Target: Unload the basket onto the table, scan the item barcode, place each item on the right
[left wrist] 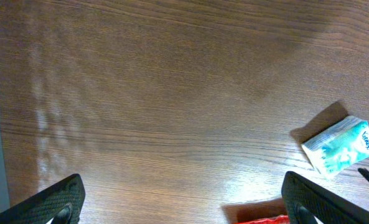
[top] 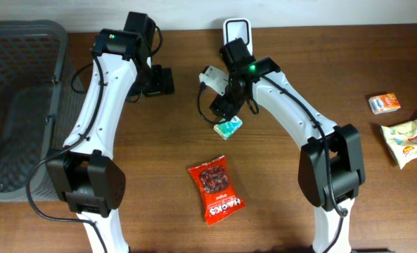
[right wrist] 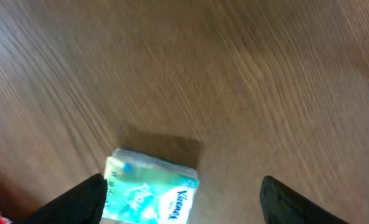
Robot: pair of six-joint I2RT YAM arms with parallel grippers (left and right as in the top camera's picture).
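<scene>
The tissue pack (top: 228,128) lay flat on the table (top: 173,140), printed teal face up, near the middle and just below the right end effector (top: 222,109). From overhead its long axis ran on a slant, from lower left to upper right. The brand lettering showed along one short end in the right wrist view (right wrist: 150,193).

The right end effector (right wrist: 182,180) hung over the pack with its fingers (right wrist: 84,199) spread wide. Neither pad pressed the wrapper, and it hid part of the pack's upper edge from overhead. The left end effector (top: 159,81) stood well apart over bare wood, its jaws also wide (left wrist: 184,190). Its camera caught the pack off to the right (left wrist: 343,146).

A red snack bag (top: 216,190) lay near the pack toward the front edge. A white device (top: 236,31) stood at the far edge behind the right arm. A grey basket (top: 25,42) filled the left side. A small orange carton (top: 384,103) and a pale packet (top: 412,140) lay far right.
</scene>
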